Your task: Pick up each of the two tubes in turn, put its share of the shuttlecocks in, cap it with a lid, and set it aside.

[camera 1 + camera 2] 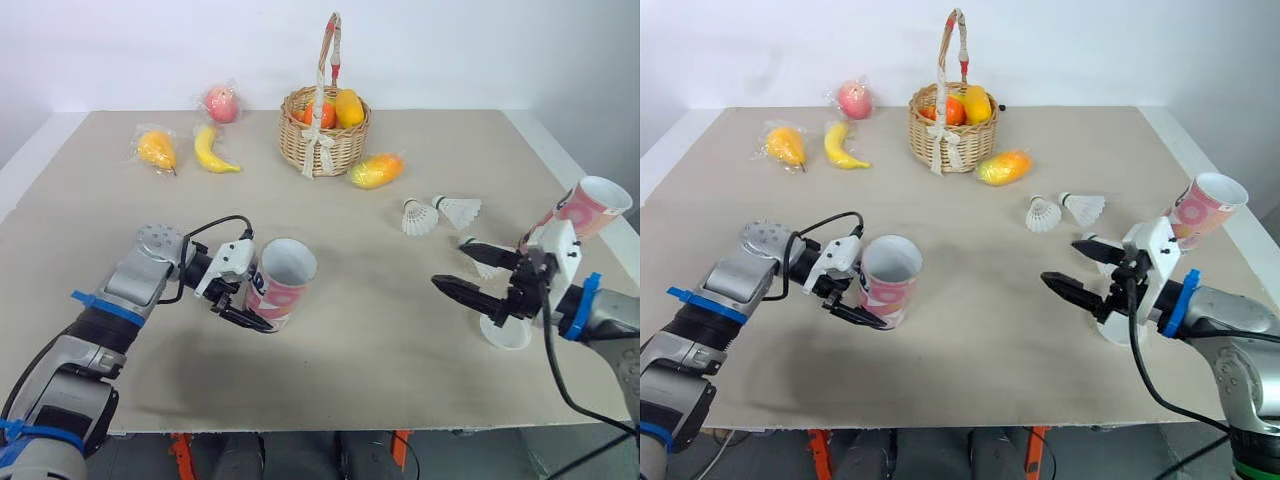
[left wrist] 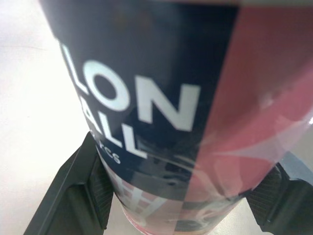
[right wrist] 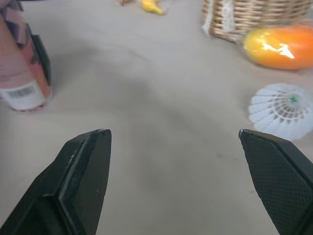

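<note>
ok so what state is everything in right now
left gripper: shut on the pink cardboard tube
pink cardboard tube: held, uncapped
right gripper: open, empty, above the table
second pink tube: upright, uncapped, at the table's right edge
two white feather shuttlecocks: loose on the table, side by side
white round lid: loose on the table
wicker basket: upright, fruit inside

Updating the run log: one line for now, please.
left gripper: shut on tube | right gripper: open, empty | shuttlecocks: on table
</note>
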`<state>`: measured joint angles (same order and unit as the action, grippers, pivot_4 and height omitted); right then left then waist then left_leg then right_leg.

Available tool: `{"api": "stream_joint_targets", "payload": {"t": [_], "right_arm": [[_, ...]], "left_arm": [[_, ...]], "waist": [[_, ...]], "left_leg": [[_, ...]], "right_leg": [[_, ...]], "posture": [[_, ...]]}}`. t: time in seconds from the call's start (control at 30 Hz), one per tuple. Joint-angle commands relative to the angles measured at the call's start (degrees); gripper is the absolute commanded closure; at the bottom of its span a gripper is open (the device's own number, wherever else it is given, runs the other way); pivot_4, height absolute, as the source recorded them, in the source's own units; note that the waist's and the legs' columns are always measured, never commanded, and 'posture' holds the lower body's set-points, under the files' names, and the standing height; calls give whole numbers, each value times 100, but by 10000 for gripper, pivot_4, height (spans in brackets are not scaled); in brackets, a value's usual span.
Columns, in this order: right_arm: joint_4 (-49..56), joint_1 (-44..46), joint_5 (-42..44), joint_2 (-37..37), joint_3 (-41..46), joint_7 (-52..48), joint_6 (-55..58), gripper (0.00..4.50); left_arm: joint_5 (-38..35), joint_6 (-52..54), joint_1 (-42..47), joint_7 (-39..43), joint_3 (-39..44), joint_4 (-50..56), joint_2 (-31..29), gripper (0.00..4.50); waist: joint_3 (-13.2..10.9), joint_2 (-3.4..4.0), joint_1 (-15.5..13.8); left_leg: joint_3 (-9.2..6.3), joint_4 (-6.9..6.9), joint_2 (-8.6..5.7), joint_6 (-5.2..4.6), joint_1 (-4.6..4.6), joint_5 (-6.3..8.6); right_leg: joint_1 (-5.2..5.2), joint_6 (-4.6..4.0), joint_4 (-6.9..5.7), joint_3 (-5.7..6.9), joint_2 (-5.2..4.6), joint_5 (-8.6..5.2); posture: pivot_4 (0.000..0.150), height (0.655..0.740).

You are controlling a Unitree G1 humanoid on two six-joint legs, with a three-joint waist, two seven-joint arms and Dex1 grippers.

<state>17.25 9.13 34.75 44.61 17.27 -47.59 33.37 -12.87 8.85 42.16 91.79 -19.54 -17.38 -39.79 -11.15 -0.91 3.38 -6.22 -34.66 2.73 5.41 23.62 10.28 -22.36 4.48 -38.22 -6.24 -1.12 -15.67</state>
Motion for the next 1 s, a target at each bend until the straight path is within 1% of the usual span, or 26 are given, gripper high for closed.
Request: {"api": "stream_joint_targets", "payload": {"t": [0.03,0.1,0.23,0.4,0.5,0.7,0.77,0.87,1.0], "right_arm": [[-357,526,-501,-338,-467,534,-215,0],[-662,789,-897,-584,-783,817,-392,0],[-1114,1176,-1417,-1091,-1159,1364,-550,0],[-1449,1488,-1824,-1490,-1402,1759,-692,0],[-1854,1819,-2181,-1769,-1585,2098,-834,0],[-3232,2633,-2797,-2341,-1769,2744,-1337,0],[-3857,2938,-2926,-2544,-1770,2966,-1535,0],[-4651,3352,-3039,-2786,-1760,3121,-1859,0],[-5541,3802,-3237,-3019,-1804,3301,-2289,0]], "left_arm": [[-110,82,9,71,-296,-75,-426,13764],[-242,107,71,71,-360,-63,-613,13764],[-409,175,79,71,-460,-4,-866,13764],[-489,200,-27,71,-536,98,-1070,13764],[-512,202,-81,71,-612,146,-1197,13764],[-430,98,-13,71,-787,13,-1372,13764],[-465,108,-29,71,-818,28,-1427,13764],[-515,118,-55,71,-825,62,-1476,13764],[-555,148,-91,71,-792,119,-1496,13764]], "waist": [[2,3,53],[2,4,101],[2,6,116],[2,6,115],[2,6,121],[2,6,162],[2,5,172],[2,5,266],[2,6,279]], "left_leg": [[1,1,1,-1,-9,0],[1,5,4,-4,-11,-2],[1,13,5,-7,-13,-4],[0,13,5,-8,-15,-3],[1,13,5,-8,-20,-3],[0,20,8,-21,-27,-10],[1,20,9,-22,-27,-11],[1,23,10,-22,-27,-11],[0,27,16,-32,-33,-16]], "right_leg": [[2,-1,-4,-3,4,0],[1,-4,-7,-3,7,0],[-8,-12,-21,-5,10,-6],[-14,-21,-45,-5,9,-19],[-19,-29,-62,-5,11,-25],[-31,-37,-87,-6,19,-28],[-32,-38,-87,-6,20,-27],[-33,-42,-88,-7,21,-27],[-35,-46,-94,-9,28,-24]], "posture": [[1500,7400],[1500,7400],[1500,7400],[1500,7400],[1500,7400],[1500,7400],[1500,7400],[1500,7400],[1500,7400]]}}
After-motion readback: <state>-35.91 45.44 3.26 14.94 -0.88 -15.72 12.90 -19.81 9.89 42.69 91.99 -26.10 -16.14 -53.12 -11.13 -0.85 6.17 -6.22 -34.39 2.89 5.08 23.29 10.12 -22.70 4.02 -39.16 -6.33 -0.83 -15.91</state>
